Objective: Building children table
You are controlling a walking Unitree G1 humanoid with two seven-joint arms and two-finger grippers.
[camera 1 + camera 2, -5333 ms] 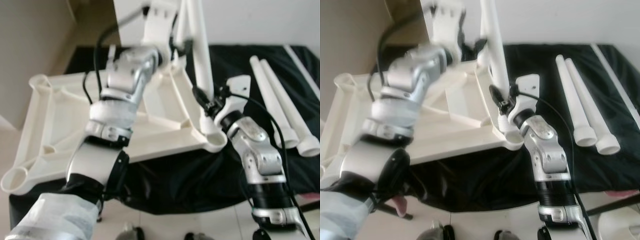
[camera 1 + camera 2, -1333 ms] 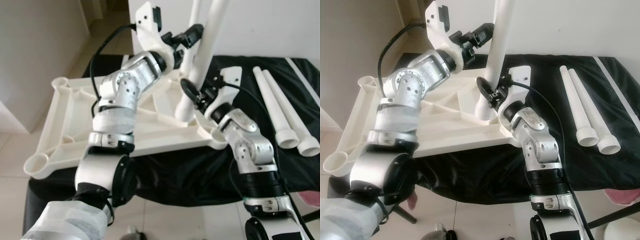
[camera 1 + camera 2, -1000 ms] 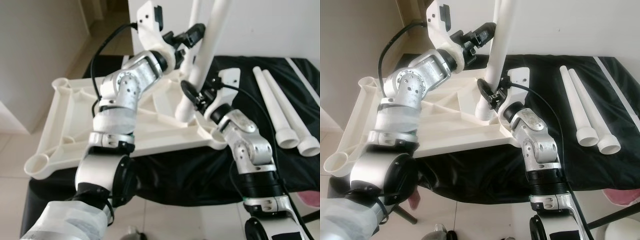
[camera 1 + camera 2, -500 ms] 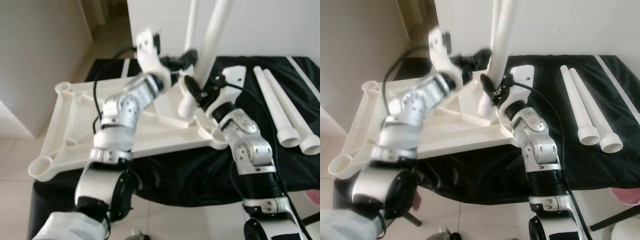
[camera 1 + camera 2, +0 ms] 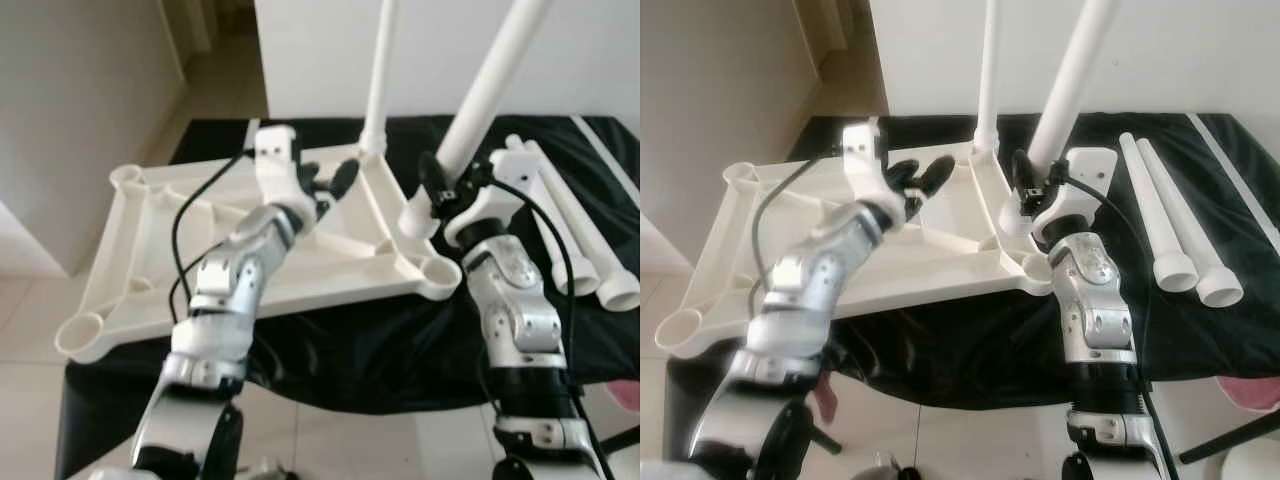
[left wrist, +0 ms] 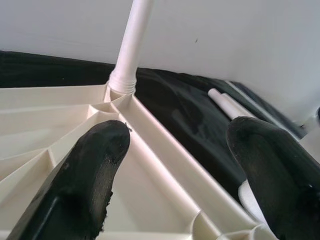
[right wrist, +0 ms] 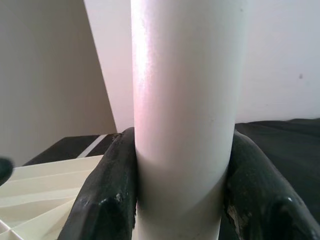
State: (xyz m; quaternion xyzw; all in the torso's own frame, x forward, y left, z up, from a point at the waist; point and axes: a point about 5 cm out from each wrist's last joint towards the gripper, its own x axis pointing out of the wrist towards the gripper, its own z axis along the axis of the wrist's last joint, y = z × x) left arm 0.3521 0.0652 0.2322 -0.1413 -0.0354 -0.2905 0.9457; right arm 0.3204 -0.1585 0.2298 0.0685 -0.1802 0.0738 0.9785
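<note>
The cream tabletop [image 5: 150, 250] lies upside down on a black cloth. One white leg [image 5: 378, 70] stands upright in its far right corner socket. My right gripper [image 5: 447, 182] is shut on a second white leg [image 5: 490, 80], which leans to the right; in the right wrist view the leg [image 7: 185, 100] sits between both black fingers [image 7: 107, 195]. Its lower end [image 5: 415, 215] hangs above and just behind the near right corner socket [image 5: 441, 272]. My left gripper [image 5: 328, 185] is open over the tabletop's ribs; the left wrist view shows its fingers [image 6: 90, 180] spread with nothing between them.
Two more white legs [image 5: 565, 225] lie side by side on the black cloth [image 5: 400, 350] at the right. A white wall stands behind the table, tiled floor is at the left and front, and a pink object [image 5: 1252, 390] is at the lower right.
My left gripper has dropped from beside the legs to low over the tabletop. The right gripper has swung its leg to the right, and the leg tilts more.
</note>
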